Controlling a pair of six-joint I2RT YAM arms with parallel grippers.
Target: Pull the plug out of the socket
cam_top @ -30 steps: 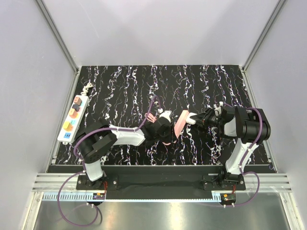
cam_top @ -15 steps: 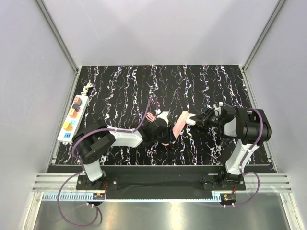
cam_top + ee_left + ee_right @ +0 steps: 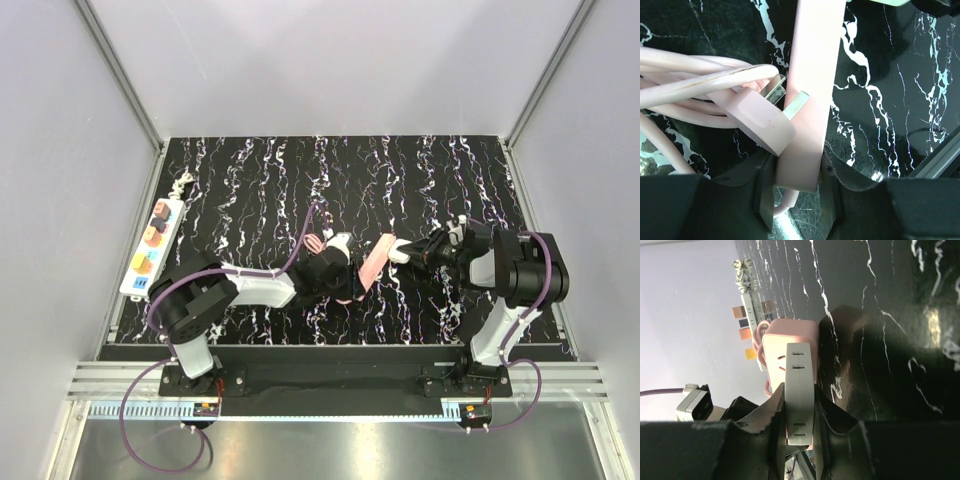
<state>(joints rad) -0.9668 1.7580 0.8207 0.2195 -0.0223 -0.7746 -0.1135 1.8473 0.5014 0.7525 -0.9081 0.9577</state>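
Even bright overhead light — wrist views dimmer, foreground blurred, glare on table (image 3: 935, 322).

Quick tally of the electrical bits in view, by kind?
Power strips: 2 (white strip, pink strip)
Plugs: 1 (pink plug)
Adapters: 1 (white adapter)
Total: 4

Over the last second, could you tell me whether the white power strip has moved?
No. The white power strip lies just where it did, along the left edge of the table, with its bundled cord at the far end.
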